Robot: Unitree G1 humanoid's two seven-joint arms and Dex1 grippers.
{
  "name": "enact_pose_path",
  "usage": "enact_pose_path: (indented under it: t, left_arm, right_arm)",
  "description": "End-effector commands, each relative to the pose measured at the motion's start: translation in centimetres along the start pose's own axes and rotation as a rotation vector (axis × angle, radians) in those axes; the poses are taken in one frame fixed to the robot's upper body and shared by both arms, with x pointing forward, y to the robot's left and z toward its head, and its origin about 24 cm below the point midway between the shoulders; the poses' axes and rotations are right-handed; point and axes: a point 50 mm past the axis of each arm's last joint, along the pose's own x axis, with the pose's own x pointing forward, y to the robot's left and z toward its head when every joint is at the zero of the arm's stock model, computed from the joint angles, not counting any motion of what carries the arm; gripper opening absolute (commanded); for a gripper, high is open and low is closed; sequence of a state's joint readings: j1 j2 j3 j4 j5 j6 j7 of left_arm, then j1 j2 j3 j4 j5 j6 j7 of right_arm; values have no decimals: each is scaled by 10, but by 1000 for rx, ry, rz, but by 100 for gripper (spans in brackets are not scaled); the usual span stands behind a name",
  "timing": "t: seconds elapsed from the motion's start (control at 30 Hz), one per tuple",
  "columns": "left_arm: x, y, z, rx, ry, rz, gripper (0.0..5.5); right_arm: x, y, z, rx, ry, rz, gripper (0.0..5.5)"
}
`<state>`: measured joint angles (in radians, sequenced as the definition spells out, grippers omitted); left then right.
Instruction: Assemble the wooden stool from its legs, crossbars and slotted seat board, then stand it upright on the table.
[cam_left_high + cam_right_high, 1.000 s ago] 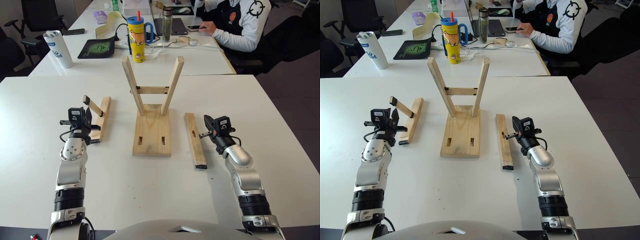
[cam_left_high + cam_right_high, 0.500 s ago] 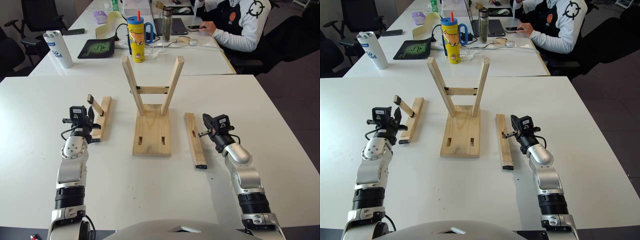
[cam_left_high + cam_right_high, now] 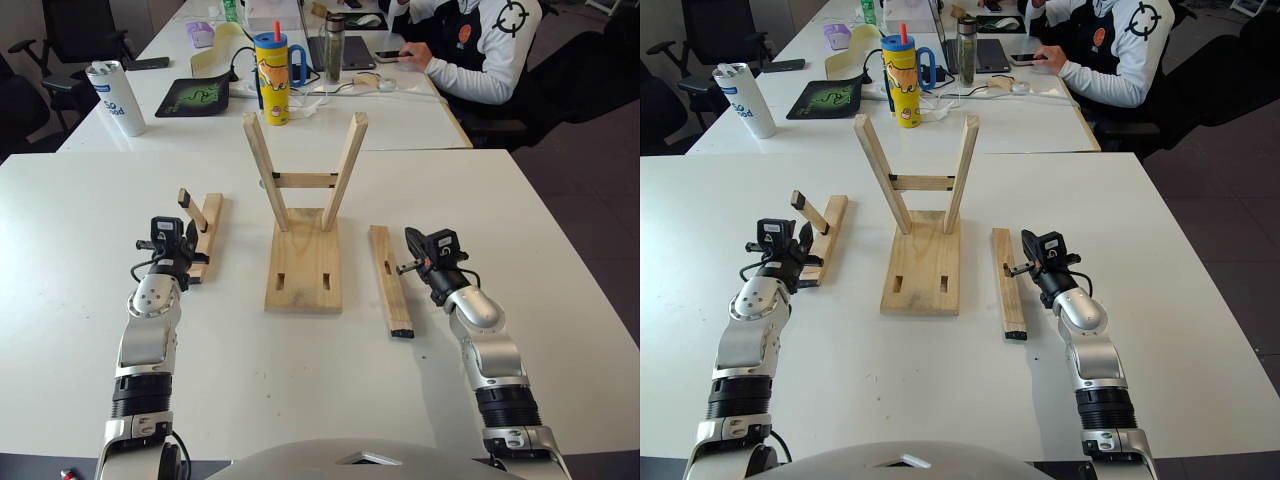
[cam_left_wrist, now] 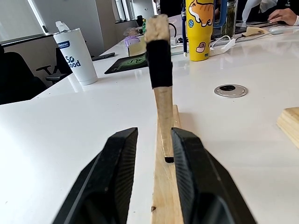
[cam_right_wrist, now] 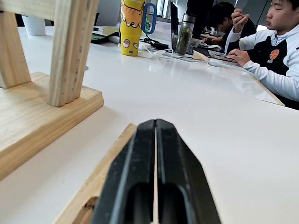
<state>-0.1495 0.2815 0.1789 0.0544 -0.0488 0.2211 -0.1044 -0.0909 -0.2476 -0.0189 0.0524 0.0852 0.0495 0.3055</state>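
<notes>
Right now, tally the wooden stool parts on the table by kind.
Seat board: 1
Legs: 4, two standing in the board, two lying loose
Crossbars: 2, one joining the standing legs, one rising from the left loose leg
Total: 7

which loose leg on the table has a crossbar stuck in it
The left leg, by the left end effector: a crossbar juts up from it; the right leg, across the seat board, lies bare.

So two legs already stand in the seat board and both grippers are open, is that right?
Not quite: the right gripper is shut, as the right wrist view shows; the left gripper is open. Two legs do stand in the seat board.
</notes>
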Motion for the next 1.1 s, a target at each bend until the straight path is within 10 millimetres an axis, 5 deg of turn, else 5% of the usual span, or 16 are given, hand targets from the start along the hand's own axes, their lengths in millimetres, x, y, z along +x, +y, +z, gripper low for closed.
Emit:
enact_pose_path:
  t: [0.03,0.7,0.9,1.1]
  left_arm:
    - [1,1,2,9,4,-7,132]
    - [30,4,35,26,-95,-45,132]
    - [32,5,30,18,-75,-43,49]
    - [29,4,38,23,-99,-52,46]
  right_arm:
    - [2,1,1,-10,3,6,0]
    - [5,2,2,-10,-4,8,0]
    - [6,3,2,-9,-6,5,0]
    - [6,2,2,-10,-8,3,0]
